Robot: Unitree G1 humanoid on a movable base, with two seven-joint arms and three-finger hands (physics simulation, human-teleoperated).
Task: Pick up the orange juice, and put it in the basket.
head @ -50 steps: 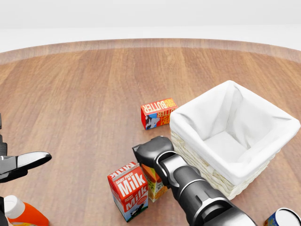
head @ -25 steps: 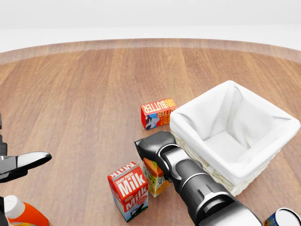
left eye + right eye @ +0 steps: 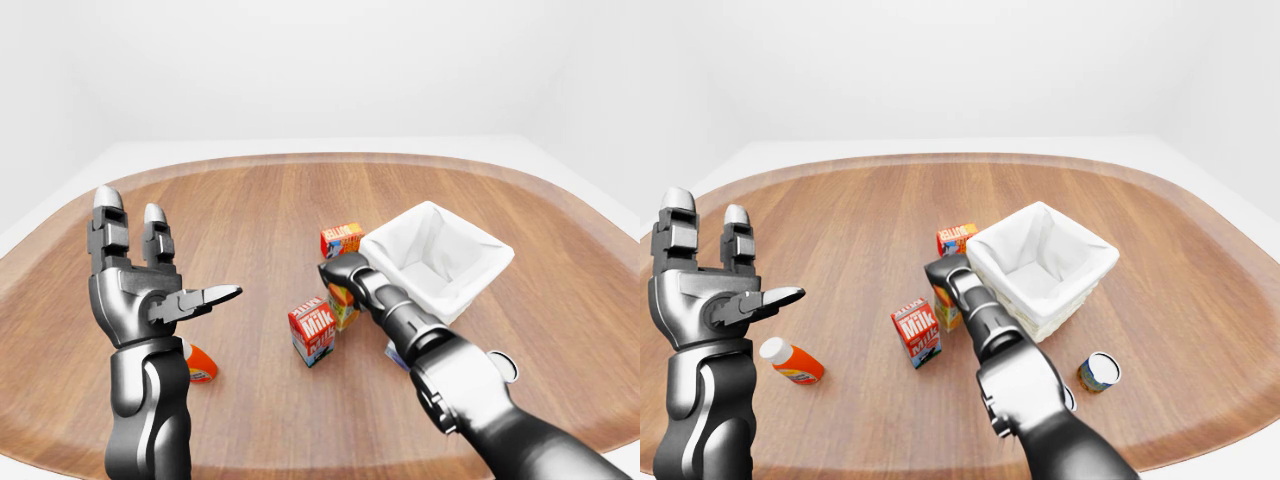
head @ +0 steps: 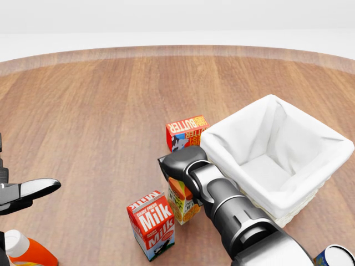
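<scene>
The robot's right hand (image 4: 180, 160) reaches over the orange juice (image 4: 183, 203), a small carton that is lifted just off the wooden table (image 4: 100, 111) between the milk carton (image 4: 152, 224) and the wicker basket (image 4: 277, 152). The hand covers the top of the carton in the head view, and the fingers grip the carton. The basket has a white cloth lining and it is just to the right of the juice. A butter box (image 4: 186, 133) lies above the hand, near the basket's corner. The left hand (image 3: 140, 285) is raised well apart on the left with its fingers spread and holds nothing. An orange bottle (image 3: 790, 362) with a white cap lies on its side below it, and a can (image 3: 1100, 371) stands near the basket's lower right side
</scene>
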